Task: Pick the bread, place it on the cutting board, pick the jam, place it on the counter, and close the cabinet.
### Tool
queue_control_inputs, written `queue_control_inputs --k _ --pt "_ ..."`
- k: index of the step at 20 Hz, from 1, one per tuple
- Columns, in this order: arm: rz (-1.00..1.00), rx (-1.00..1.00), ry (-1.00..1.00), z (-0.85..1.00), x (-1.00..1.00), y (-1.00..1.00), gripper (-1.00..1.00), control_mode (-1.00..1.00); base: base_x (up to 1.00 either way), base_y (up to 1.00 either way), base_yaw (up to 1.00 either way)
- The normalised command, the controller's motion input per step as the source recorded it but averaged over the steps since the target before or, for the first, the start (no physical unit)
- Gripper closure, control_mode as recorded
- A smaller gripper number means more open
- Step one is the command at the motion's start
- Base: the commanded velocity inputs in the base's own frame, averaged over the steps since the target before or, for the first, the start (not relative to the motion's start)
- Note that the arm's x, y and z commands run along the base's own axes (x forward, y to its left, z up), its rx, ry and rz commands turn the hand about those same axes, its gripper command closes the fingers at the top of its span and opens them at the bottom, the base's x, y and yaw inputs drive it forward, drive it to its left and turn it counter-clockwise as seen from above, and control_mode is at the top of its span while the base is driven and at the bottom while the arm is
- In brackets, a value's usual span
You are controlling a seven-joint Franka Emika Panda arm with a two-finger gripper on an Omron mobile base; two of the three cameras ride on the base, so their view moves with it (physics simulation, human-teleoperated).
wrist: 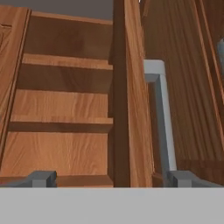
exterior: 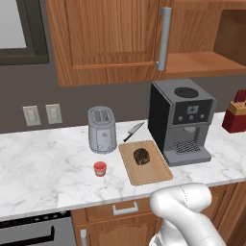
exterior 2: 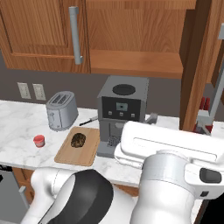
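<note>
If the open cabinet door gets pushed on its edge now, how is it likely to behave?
The cabinet door looks like a rigid wooden panel, so it should probably swing rather than flex. The gripper straddles its edge beside the bar handle, so contact may slide.

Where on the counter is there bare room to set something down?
Widest bare stretch: counter left of the toaster and jam. Crowded between toaster, knife, cutting board with bread, and coffee machine.

The worktop [exterior: 43, 168] looks like smooth veined marble; the cabinet [exterior: 110, 38] and cutting board [exterior: 156, 175] are grained wood. The bread [exterior: 141, 155] has rough crust, and the toaster [exterior: 102, 129] is matt grey metal.
</note>
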Motion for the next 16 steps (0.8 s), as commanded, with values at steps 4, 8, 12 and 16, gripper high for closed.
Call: queue_control_inputs --k 4,8,12,16 --pt "-0.11 0.0 0.0 0.0 0.19 -0.01 -1.0 -1.0 0.0 0.0 0.0" --pt "-0.11 0.0 0.0 0.0 0.18 -0.01 -1.0 -1.0 0.0 0.0 0.0" --pt "-0.12 0.0 0.0 0.0 0.17 -0.02 -1.0 -1.0 0.0 0.0 0.0" --pt "-0.12 0.0 0.0 0.0 0.13 -0.02 -1.0 -1.0 0.0 0.0 0.0"
